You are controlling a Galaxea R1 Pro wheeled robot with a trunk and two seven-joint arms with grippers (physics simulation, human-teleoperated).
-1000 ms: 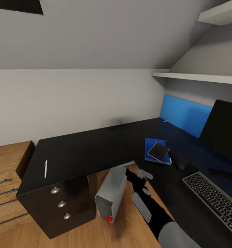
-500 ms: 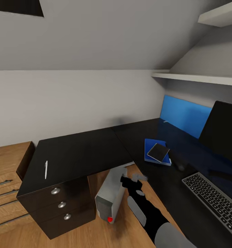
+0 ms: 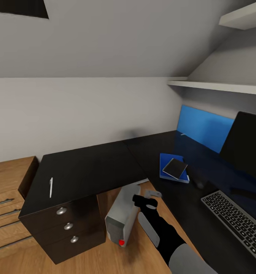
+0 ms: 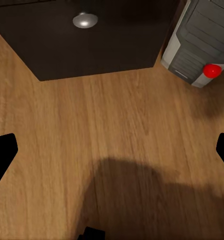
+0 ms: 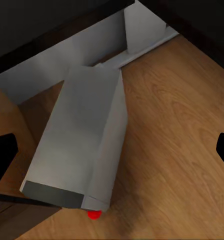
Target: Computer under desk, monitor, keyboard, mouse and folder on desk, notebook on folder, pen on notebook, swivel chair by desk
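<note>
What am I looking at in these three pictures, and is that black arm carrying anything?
It is a simulated two-armed robot in a bedroom. The big picture comes from its head; the other two from cameras near each claw. The right claw hangs empty above the tipped-looking silver computer under the black desk. Its wrist camera shows the computer from above. The left one shows wooden floor and the computer's front. On the desk lie a white pen, a blue folder with a notebook on it, a keyboard and the monitor.

Attic bedroom study nook: sloped ceiling, L-shaped desk (image 3: 86, 167), monitor (image 3: 245, 144), keyboard (image 3: 238, 220), wooden floor.
</note>
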